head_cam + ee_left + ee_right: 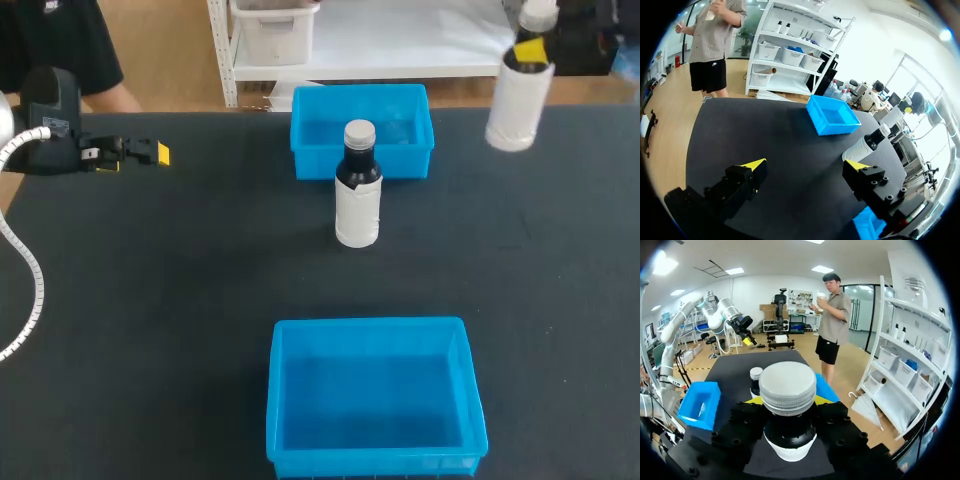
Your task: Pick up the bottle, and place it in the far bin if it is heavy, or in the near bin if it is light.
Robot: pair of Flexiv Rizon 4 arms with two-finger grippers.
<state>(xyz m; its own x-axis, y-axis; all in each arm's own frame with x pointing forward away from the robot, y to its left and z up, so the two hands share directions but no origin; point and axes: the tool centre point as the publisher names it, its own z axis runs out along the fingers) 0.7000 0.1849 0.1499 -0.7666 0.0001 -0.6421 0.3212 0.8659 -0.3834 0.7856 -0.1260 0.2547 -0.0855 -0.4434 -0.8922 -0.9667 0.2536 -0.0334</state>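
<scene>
A white bottle with a dark neck and a white cap (357,190) stands upright on the black table, just in front of the far blue bin (362,160). It also shows as the standing bottle (866,145) ahead of my open left gripper (805,167), and as the standing bottle (755,376) beyond the held one. My right gripper (527,55) is raised at the far right, shut on a second, similar bottle (515,105). In the right wrist view its cap (787,387) fills the space between the fingers. My left gripper (160,153) hovers at the far left with nothing in it.
The near blue bin (372,400) sits at the table's front middle, with nothing inside; the far bin (832,115) also looks bare. The table (180,300) is a black mat. A coiled white cable (30,290) hangs from my left arm.
</scene>
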